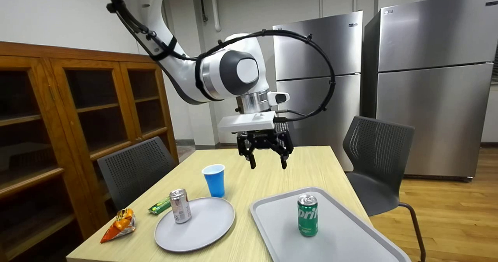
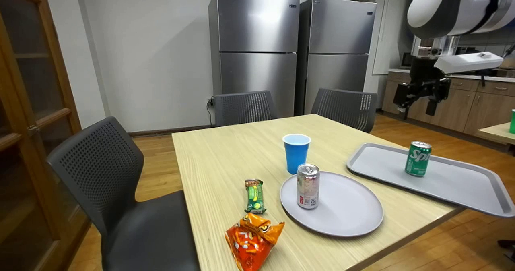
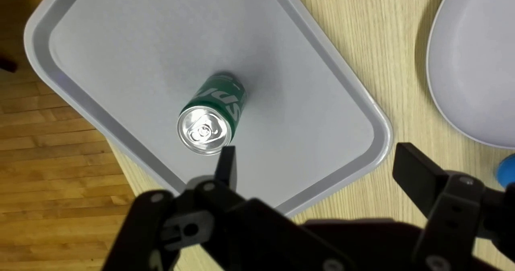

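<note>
My pincer [image 1: 268, 164] hangs in the air, higher than the table [image 2: 225, 158], pointing down with its 2 fingers [image 3: 418, 174] spread wide apart. In the wrist view the green can [image 3: 211, 112] is closest to them: its shiny lid shows just off the tip of 1 finger, while both exterior views put it well below me. It stands upright on the tray [image 2: 462, 186], white letters on its side. The tray lies on the table, and part of it juts past the table's edge.

Beside the tray, with a strip of the table between, I see the round plate [image 1: 210, 227]. The silver can [image 2: 308, 186] stands upright on it, near the rim. Just beside the plate is the cup [image 1: 215, 182], upright, blue outside and white inside; I cannot tell whether it touches the plate. The bar [image 2: 255, 196], in a green wrapper, lies on the table near the plate, and the bag [image 2: 253, 238], orange and crumpled, rests near the bar, apart from it.

Around the table I count 3 chairs [image 2: 243, 108] in an exterior view. Past them stand 2 fridges [image 2: 255, 29], and a wooden cabinet [image 1: 89, 110] runs along the wall.
</note>
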`<action>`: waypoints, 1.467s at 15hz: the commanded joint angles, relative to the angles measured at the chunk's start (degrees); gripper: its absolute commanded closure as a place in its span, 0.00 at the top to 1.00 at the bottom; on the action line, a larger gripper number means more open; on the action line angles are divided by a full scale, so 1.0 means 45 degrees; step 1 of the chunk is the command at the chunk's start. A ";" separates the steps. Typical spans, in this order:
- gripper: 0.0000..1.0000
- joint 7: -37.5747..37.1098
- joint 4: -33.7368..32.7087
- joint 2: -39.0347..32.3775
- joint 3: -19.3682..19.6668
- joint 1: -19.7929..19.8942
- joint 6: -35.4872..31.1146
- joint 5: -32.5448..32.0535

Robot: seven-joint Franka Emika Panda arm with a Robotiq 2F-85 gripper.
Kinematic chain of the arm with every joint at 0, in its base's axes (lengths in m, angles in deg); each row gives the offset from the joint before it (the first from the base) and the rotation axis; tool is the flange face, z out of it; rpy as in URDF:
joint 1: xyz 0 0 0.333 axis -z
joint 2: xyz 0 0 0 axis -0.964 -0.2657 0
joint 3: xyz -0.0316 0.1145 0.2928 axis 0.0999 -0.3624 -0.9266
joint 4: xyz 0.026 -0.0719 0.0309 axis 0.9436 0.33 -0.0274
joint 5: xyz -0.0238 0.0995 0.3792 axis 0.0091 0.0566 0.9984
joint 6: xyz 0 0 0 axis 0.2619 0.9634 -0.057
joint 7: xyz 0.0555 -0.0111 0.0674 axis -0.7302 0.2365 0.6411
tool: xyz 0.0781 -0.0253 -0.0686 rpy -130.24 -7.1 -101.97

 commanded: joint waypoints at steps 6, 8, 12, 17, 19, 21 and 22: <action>1.00 -0.0024 -0.0011 0.0010 -0.0154 0.0126 0.0033 -0.0023; 1.00 -0.0024 -0.0011 0.0009 -0.0154 0.0126 0.0033 -0.0023; 1.00 0.0035 -0.0339 -0.0407 -0.0091 0.0231 0.0361 0.0251; 1.00 -0.0196 -0.0989 -0.1327 0.0148 0.0528 0.0346 0.0192; 1.00 -0.0215 -0.1309 -0.1721 0.0203 0.0682 0.0321 0.0238; 1.00 -0.0168 -0.1688 -0.2196 0.0256 0.0846 0.0270 0.0349; 1.00 -0.0162 -0.1913 -0.2460 0.0259 0.0937 0.0331 0.0431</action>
